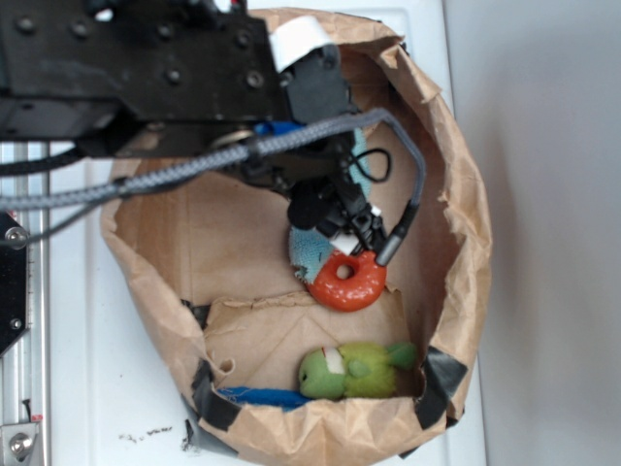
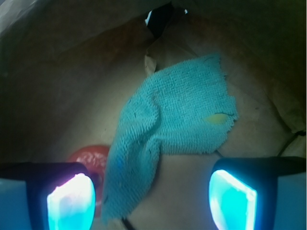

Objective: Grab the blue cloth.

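step: gripper (image 2: 151, 201) hovers over the blue cloth (image 2: 177, 124), jaws spread, empty
next: descend, then close on it

The blue cloth (image 2: 177, 115) is looped terry, nubbly and matt, with frayed edges and a yellowish stain. The paper bag (image 1: 456, 184) is crumpled brown kraft paper, dull, patched with black tape (image 1: 441, 383). The orange donut (image 1: 347, 282) looks like smooth, slightly glossy plastic or rubber. The green toy (image 1: 354, 371) is soft, fuzzy plush. The hand's (image 2: 151, 196) pads (image 2: 232, 196) look smooth and shiny; the bench (image 1: 543, 291) is plain matt white.
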You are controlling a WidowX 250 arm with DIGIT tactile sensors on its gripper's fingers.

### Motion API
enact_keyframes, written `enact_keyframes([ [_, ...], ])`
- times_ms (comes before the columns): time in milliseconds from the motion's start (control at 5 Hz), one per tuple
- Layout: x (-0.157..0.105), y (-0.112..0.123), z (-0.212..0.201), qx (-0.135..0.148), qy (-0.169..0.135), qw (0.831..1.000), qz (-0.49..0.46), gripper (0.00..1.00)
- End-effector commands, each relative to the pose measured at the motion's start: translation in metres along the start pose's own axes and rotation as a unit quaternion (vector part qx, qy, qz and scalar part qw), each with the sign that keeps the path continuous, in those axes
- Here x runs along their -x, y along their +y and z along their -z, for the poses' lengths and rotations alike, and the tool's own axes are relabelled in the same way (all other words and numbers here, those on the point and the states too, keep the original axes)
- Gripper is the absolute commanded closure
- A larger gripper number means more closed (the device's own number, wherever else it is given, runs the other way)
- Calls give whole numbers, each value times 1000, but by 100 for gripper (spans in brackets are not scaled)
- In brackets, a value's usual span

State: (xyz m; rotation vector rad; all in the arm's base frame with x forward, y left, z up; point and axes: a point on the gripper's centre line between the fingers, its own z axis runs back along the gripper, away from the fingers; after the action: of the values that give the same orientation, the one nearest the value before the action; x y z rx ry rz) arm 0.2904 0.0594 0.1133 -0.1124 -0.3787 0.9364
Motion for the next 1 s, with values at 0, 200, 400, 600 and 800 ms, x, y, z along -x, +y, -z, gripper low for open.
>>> enact_keyframes([
  [0,-20,38,3,-30,-39,996,-73,0],
  [200,-26,50,9,-45,-42,994,-94,0],
  [400,-25,53,11,-50,-34,993,-102,0],
  [600,-21,51,13,-43,-24,992,-114,0],
  [800,-15,43,8,-22,-21,995,-94,0],
])
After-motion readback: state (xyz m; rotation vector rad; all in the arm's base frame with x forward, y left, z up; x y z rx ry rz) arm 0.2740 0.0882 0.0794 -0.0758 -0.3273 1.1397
